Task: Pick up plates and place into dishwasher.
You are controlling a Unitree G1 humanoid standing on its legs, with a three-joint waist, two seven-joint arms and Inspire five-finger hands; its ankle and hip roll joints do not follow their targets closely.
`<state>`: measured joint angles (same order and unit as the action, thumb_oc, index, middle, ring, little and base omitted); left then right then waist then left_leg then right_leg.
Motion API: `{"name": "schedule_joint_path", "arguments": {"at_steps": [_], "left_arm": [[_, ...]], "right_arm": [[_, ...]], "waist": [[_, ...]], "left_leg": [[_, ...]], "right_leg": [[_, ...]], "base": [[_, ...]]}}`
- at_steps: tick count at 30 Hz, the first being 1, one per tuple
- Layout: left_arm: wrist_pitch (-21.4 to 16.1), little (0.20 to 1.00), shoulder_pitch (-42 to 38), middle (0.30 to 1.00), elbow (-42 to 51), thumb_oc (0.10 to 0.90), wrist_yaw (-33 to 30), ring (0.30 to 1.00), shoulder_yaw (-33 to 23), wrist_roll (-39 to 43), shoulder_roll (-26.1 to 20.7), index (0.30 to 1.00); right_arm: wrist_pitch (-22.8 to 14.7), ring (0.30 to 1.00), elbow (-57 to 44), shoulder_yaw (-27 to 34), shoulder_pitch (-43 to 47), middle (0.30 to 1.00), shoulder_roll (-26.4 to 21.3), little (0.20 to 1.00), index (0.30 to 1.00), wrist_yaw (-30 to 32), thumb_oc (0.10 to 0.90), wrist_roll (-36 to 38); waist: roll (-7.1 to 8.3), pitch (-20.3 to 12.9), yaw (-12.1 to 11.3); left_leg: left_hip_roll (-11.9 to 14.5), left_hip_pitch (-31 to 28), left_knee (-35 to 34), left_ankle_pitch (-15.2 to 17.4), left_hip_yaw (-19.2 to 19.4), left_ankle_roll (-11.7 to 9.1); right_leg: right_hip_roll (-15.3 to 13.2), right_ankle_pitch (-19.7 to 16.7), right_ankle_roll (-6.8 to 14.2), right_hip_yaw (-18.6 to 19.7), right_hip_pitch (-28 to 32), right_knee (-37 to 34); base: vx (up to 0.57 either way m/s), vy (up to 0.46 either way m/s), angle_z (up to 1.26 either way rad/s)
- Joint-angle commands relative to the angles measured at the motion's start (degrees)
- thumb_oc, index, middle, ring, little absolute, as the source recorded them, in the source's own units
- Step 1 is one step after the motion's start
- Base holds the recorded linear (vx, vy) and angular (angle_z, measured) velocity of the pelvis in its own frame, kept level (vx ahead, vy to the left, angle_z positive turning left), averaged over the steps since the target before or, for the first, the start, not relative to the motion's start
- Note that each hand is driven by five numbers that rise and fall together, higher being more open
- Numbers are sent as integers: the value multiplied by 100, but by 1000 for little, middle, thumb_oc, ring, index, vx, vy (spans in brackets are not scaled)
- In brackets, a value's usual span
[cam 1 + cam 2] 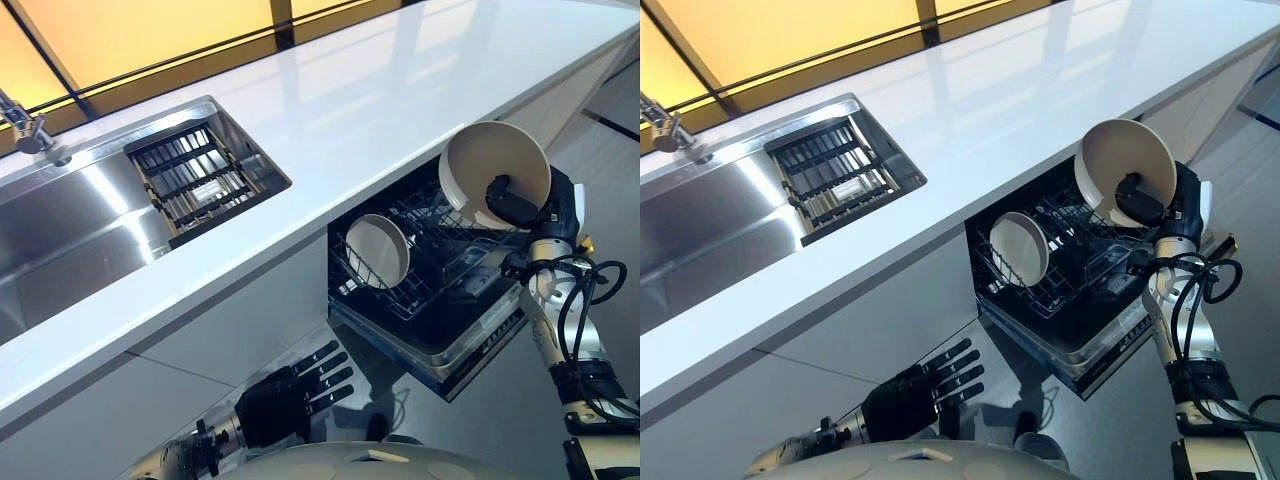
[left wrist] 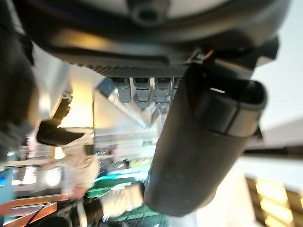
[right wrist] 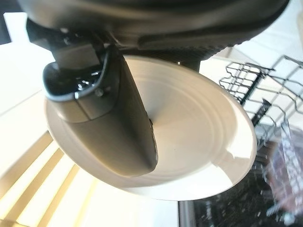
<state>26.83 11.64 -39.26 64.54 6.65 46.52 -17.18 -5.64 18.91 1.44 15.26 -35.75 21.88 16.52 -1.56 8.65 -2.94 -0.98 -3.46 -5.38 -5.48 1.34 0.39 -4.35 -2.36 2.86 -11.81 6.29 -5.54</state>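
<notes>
Right wrist view shows the right hand [image 3: 109,127] gripping a round white ceramic plate [image 3: 199,127], the thumb pressed across its face. From the head camera, that plate [image 1: 495,170] hangs tilted at about three o'clock, just above the pulled-out black wire dishwasher rack [image 1: 440,270], with the long white countertop [image 1: 330,110] at twelve o'clock. A second white round plate [image 1: 377,250] already stands on edge in the rack's near-left slots. The left hand [image 1: 290,395] idles at six o'clock, fingers straight and holding nothing. The stainless steel sink [image 1: 70,220] lies at ten o'clock. Judging by this, the carry step is nearly over; next the held plate needs turning on edge and lowering into a free slot beside the seated one before the grip loosens.
</notes>
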Motion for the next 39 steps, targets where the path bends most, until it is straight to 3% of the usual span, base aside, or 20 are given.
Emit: {"name": "schedule_joint_path", "arguments": {"at_steps": [1,4,7,8,10,11,14,19,22,24,29,39], "left_arm": [[-64,900,37,900,-419,800,503,900,180,-456,-81,900],[-50,900,70,900,-805,800,89,900,65,-663,-135,900],[-301,900,74,900,-1151,800,-607,900,-7,-868,-240,900],[-651,900,50,900,-1420,800,-1086,900,-1,-959,-343,900],[-890,900,13,900,-1604,800,-1470,900,-14,-906,-381,900],[-1231,900,-23,900,-1781,800,-1882,900,-48,-907,-413,900],[-2260,900,-152,900,-2229,800,-2801,900,-6,-1681,-486,900],[-3161,900,-278,900,-2656,800,-4382,900,198,-2926,-429,900],[-3014,900,-374,900,-2720,800,-5546,900,280,-3782,-429,900],[-2756,900,-446,900,-2715,800,-5836,900,309,-3884,-374,900],[-2657,900,-592,900,-2518,800,-6286,900,422,-4039,-313,900],[-2760,900,-876,900,-2087,800,-6509,900,719,-3990,-346,900]], "right_arm": [[-293,300,91,-88,1224,300,-693,200,300,248,100,-554],[-127,300,411,-285,1509,300,-870,200,300,333,100,-947],[126,300,735,-552,1805,300,-1086,200,300,269,100,-1303],[329,300,923,-721,1989,300,-1222,200,300,205,100,-1373],[450,300,1101,-849,2129,300,-1314,200,300,137,100,-1453],[571,300,1268,-951,2253,300,-1378,200,300,41,100,-1530],[867,300,1718,-1217,2529,300,-1539,200,300,-146,100,-1610],[1209,300,2416,-1363,2604,300,-1620,200,300,-226,100,-1793],[1386,300,2553,-1402,2517,300,-1570,200,300,-226,100,-1864],[1440,300,2657,-1449,2481,300,-1510,200,300,-195,100,-1840],[1511,300,2805,-1465,2527,300,-1488,200,300,-229,100,-1862],[1364,300,3223,-1633,2897,300,-1514,200,300,57,100,-1665]], "waist": [[245,-385,-239],[251,-375,-318],[249,-372,-374],[252,-370,-404],[250,-364,-426],[249,-356,-444],[260,-316,-501],[239,-195,-605],[222,-93,-613],[210,-41,-627],[162,183,-647],[-29,895,-671]], "left_leg": [[52,-215,38,605,-136,-213],[54,-206,38,597,-140,-218],[53,-187,38,583,-154,-218],[46,-162,38,562,-155,-216],[43,-144,38,547,-169,-217],[41,-131,38,535,-185,-218],[35,-76,38,491,-228,-224],[29,5,38,433,-349,-228],[18,16,38,423,-394,-210],[17,23,38,420,-416,-198],[20,119,83,403,-445,-168],[-30,567,617,474,-424,-150]], "right_leg": [[-237,5,349,-170,145,54],[-256,7,358,-222,148,54],[-258,14,361,-249,143,54],[-253,15,360,-246,128,54],[-254,14,358,-253,120,54],[-254,19,353,-261,116,54],[-250,28,338,-301,102,54],[-268,52,296,-431,80,119],[-276,65,274,-450,39,179],[-272,91,253,-454,8,230],[-289,183,199,-453,-181,510],[-338,316,57,-505,-587,1015]], "base": [[0,0,0],[35,-9,5],[49,-3,4],[49,2,4],[37,1,4],[37,-5,6],[18,-12,5],[0,-27,19],[-8,-23,21],[-4,-30,4],[-57,-32,1],[-121,-10,4]]}}
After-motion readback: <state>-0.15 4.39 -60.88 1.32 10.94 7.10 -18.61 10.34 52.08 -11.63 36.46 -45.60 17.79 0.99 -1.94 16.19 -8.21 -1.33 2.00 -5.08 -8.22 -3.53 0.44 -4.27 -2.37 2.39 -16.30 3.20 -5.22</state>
